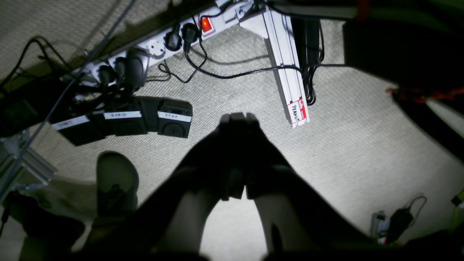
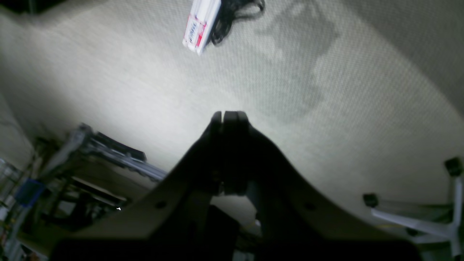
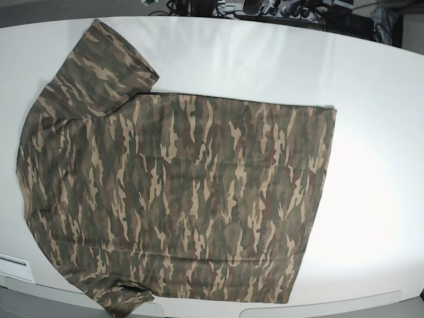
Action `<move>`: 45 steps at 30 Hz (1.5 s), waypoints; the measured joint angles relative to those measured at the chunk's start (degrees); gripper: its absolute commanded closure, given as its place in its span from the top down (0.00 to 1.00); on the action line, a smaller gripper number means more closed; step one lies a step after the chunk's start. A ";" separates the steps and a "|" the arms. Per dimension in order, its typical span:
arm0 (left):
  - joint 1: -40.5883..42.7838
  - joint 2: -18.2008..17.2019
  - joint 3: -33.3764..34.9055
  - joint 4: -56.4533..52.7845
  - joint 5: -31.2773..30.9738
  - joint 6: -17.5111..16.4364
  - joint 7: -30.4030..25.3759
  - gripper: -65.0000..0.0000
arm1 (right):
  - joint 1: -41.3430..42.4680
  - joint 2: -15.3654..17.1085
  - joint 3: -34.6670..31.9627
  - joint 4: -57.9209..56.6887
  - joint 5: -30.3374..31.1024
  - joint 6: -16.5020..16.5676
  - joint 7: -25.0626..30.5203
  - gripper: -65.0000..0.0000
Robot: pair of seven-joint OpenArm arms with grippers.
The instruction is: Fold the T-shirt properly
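Note:
The camouflage T-shirt [image 3: 179, 192] lies spread flat on the white table [image 3: 371, 132] in the base view, collar side at the left, hem at the right, one sleeve [image 3: 109, 59] at the upper left. No arm or gripper shows in the base view. In the left wrist view my left gripper [image 1: 238, 116] is shut and empty, hanging over carpet floor. In the right wrist view my right gripper [image 2: 229, 114] is shut and empty, also over the carpet. The shirt shows in neither wrist view.
Below the left gripper are a power strip [image 1: 159, 43], labelled foot pedals [image 1: 145, 119], a white frame leg [image 1: 290, 83] and a person's shoe [image 1: 116, 181]. The right wrist view shows a chair base [image 2: 427, 217] and a metal frame [image 2: 108, 152].

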 measured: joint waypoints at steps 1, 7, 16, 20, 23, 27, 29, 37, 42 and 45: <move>1.46 -1.09 0.00 2.58 -0.87 -0.28 0.48 0.00 | -1.90 1.01 0.00 2.54 1.22 0.50 -0.15 0.00; 11.37 -8.11 0.09 19.04 -0.83 -5.77 4.57 0.00 | -15.06 8.72 -0.09 21.22 4.87 0.63 -2.93 0.00; 25.40 -23.32 -0.44 49.55 -0.94 -5.31 12.85 0.00 | -37.05 17.07 -0.20 56.00 5.07 -3.63 -9.64 0.00; 31.30 -28.30 -3.50 63.49 4.26 -3.17 16.00 0.00 | -44.44 19.82 -0.11 71.84 1.90 -10.01 -14.23 0.00; 35.54 -31.58 -8.35 72.26 5.86 -2.67 16.87 0.00 | -49.29 19.80 0.35 81.57 -4.50 -14.51 -15.43 0.00; 38.95 -32.65 -16.41 83.58 6.01 -2.60 17.70 0.00 | -52.59 19.56 1.68 93.37 -8.61 -18.58 -16.02 0.00; 39.82 -32.79 -20.11 87.97 5.92 -3.08 18.01 0.00 | -52.04 19.76 3.89 96.70 -11.98 -21.14 -14.25 0.00; 39.26 -33.24 -28.57 93.57 5.97 -3.45 17.66 0.00 | -52.19 19.26 12.00 95.71 -13.79 -23.93 -14.38 0.00; 34.05 -34.93 -28.55 93.48 5.92 -4.61 16.87 0.00 | -50.12 19.39 17.49 95.71 -13.68 -23.08 -12.37 0.00; 31.39 -37.79 -28.50 90.20 7.48 -6.67 13.97 0.00 | -46.82 19.39 19.96 95.71 -13.84 -23.02 -10.32 0.00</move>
